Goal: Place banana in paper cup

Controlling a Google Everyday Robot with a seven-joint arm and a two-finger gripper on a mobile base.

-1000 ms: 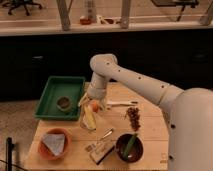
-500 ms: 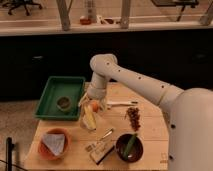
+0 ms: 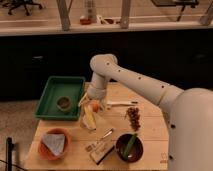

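Note:
The banana (image 3: 89, 118) is pale yellow and stands steeply near the middle left of the wooden table (image 3: 150, 142). Its lower end sits in or against a pale round shape (image 3: 83, 125) that looks like the paper cup, but I cannot tell which. My gripper (image 3: 91, 104) hangs from the white arm (image 3: 130, 80) right above the banana's upper end, beside a small round orange thing (image 3: 94, 106). I cannot tell whether it touches the banana.
A green tray (image 3: 50, 95) at the left holds a dark olive dish (image 3: 63, 103). An orange-brown bowl (image 3: 44, 150) with a grey-blue item is at the front left. A dark bowl (image 3: 120, 149) holds a green vegetable (image 3: 130, 145). Grapes (image 3: 133, 117), a utensil (image 3: 121, 104) and a packet (image 3: 100, 149) lie nearby.

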